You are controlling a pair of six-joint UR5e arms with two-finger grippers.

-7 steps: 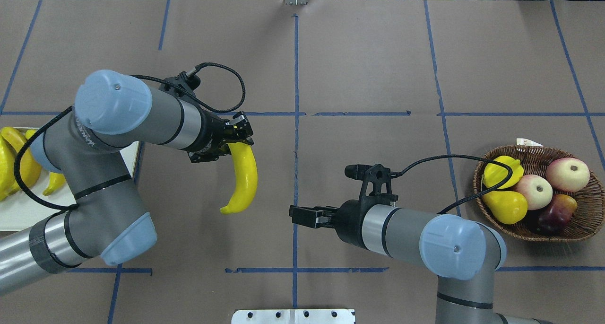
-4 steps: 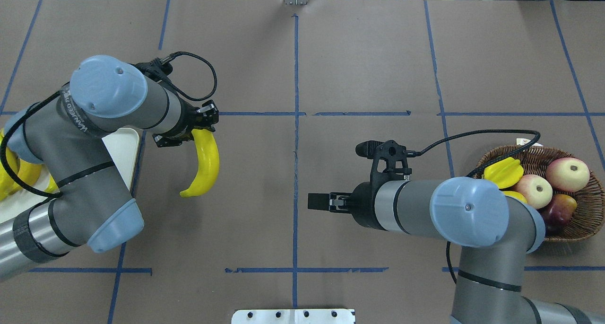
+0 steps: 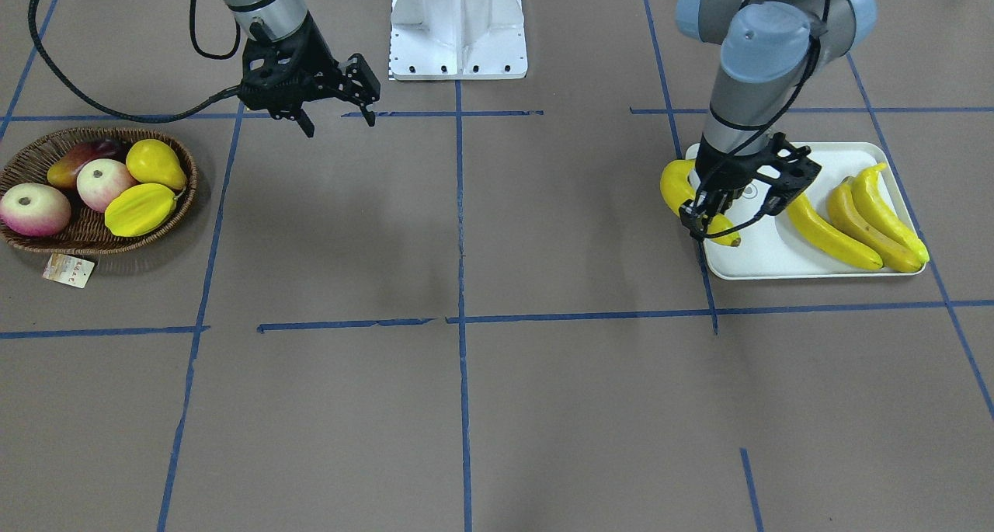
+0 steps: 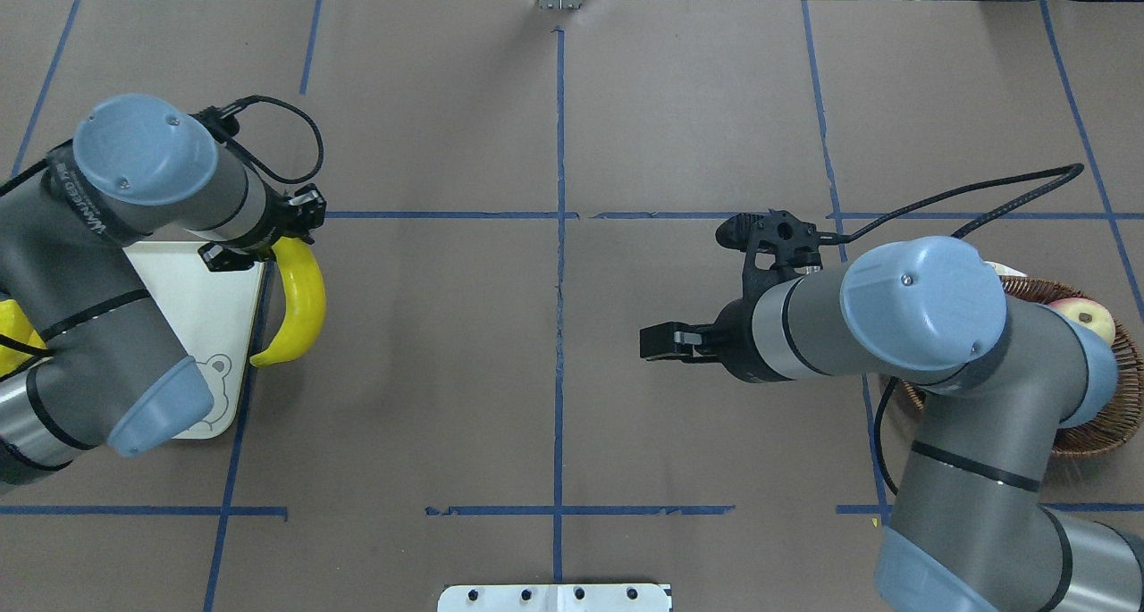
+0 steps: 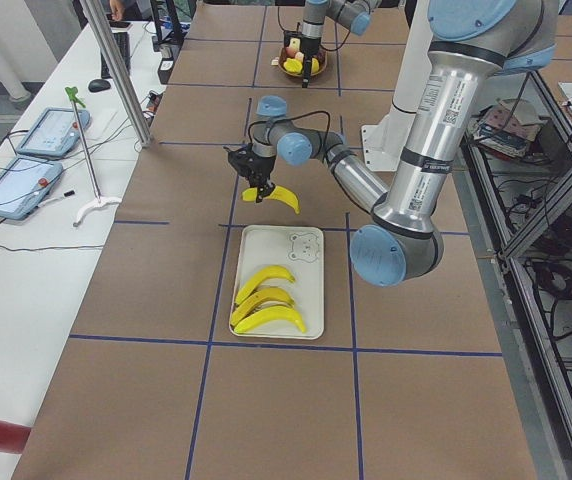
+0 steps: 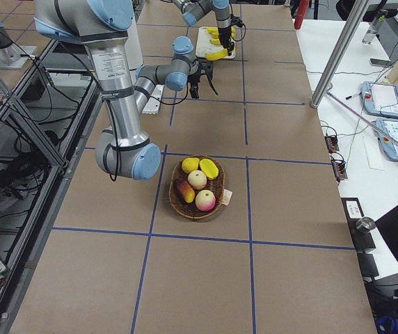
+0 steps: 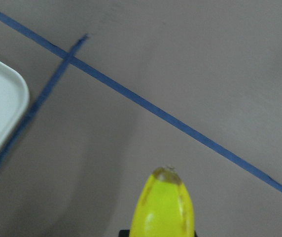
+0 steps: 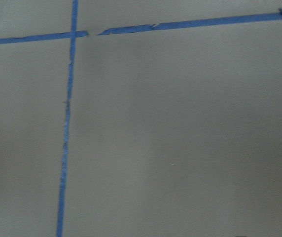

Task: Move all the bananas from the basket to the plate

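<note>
Brown paper w/ a blue tape grid covered the table, and a white mount base (image 3: 458,27) sat at the robot's edge. The left gripper (image 4: 264,237) was pinched on the stem end of the held banana (image 4: 302,304), fingers pressed against its sides. The fruit curved away below the gripper, w/ its tip towards the robot's side in the overhead view. In the left side view it hung above the paper just beyond the bear-print end of the plate (image 3: 765,248). In the front view it overlapped the plate's edge, so how far over the rim it was I couldn't tell. The left wrist cam showed only its tip, w/ a plate corner at the frame's left edge.

Three bananas (image 3: 862,225) lay side by side on the plate's outer half, apart from the held one. The half nearest the gripper was bare except for the print.

The right gripper (image 3: 335,116) was spread wide and held nothing. It hovered over bare paper near the table's middle line, well apart from the basket (image 3: 93,245). The basket held a pear (image 3: 155,163), a starfruit (image 3: 140,210), two pink-white apples (image 3: 101,184) and a dark red fruit (image 3: 70,163). Its paper tag (image 3: 68,270) lay on the table just outside the rim. The right arm's elbow hid most of the basket in the overhead view.
</note>
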